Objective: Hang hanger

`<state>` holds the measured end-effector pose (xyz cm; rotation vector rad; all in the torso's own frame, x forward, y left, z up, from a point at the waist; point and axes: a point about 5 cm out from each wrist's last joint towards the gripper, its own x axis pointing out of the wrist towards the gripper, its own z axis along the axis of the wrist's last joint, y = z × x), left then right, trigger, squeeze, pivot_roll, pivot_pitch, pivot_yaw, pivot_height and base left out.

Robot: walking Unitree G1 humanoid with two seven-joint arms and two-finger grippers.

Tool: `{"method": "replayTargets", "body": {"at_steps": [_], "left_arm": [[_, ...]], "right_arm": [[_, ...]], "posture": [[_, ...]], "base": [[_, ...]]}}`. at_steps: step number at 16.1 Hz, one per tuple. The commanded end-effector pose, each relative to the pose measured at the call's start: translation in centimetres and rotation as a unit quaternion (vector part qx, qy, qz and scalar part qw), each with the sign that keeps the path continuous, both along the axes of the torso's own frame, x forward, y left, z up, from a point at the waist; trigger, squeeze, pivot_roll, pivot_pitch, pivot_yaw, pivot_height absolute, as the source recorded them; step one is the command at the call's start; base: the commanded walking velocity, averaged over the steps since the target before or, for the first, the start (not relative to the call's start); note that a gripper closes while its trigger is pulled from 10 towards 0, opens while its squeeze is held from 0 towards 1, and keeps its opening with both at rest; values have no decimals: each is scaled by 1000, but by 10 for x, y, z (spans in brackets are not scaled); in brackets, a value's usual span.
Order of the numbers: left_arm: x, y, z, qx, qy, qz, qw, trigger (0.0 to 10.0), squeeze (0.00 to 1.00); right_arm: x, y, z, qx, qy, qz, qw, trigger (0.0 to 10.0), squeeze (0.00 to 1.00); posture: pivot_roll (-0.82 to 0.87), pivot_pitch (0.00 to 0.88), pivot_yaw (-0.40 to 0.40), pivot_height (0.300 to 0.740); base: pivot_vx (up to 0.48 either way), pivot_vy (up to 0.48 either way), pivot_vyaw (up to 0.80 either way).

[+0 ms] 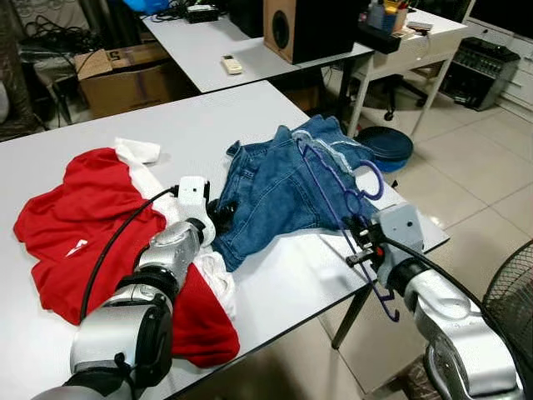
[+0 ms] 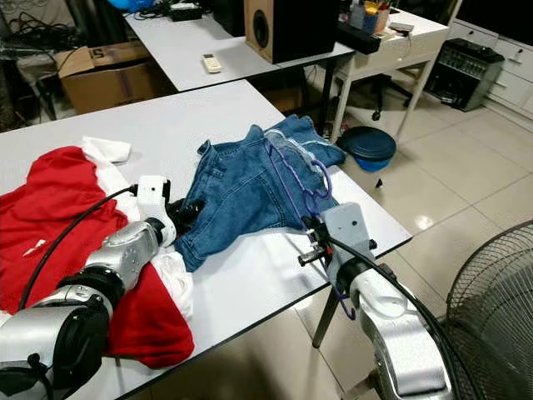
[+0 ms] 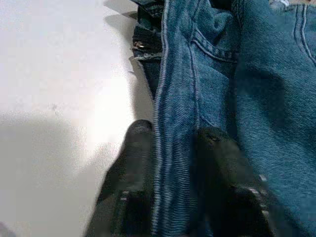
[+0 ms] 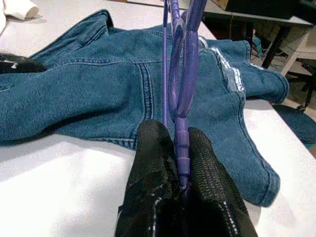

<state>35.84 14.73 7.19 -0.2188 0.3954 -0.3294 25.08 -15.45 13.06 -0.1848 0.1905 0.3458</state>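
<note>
A purple plastic hanger (image 1: 337,192) lies tilted over blue denim jeans (image 1: 275,187) on the white table (image 1: 241,108). My right gripper (image 4: 178,148) is shut on the hanger's (image 4: 180,89) shoulder next to the hook, near the table's right edge. My left gripper (image 3: 170,138) is shut on the jeans' (image 3: 237,74) waist edge, with the denim seam between both black fingers (image 3: 136,148). The jeans (image 2: 241,187) spread between the two grippers.
A red and white shirt (image 1: 92,225) lies on the table's left part under my left arm. Behind stand a second table with a speaker (image 1: 300,25), a cardboard box (image 1: 125,75) and a blue basin (image 1: 385,143). A fan (image 1: 512,292) stands at the right.
</note>
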Motion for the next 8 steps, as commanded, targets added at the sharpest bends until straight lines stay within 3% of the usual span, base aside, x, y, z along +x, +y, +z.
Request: {"method": "replayTargets", "body": {"at_steps": [1, 5, 8], "left_arm": [[-12, -5, -18, -15, 42, -11, 999, 0, 0], [-6, -4, -9, -49, 27, 8, 998, 0, 0], [5, -3, 8, -59, 2, 5, 998, 0, 0]], "right_arm": [[3, 1, 4, -3, -12, 0, 1000, 10000, 0], [9, -3, 5, -6, -24, -6, 1000, 10000, 0], [13, 0, 6, -3, -35, -12, 999, 10000, 0]], "posture": [[-260, 0, 40, 740], [-244, 0, 52, 740], [-248, 0, 77, 740]], "base": [[0, 0, 0], [0, 0, 0], [0, 0, 0]]}}
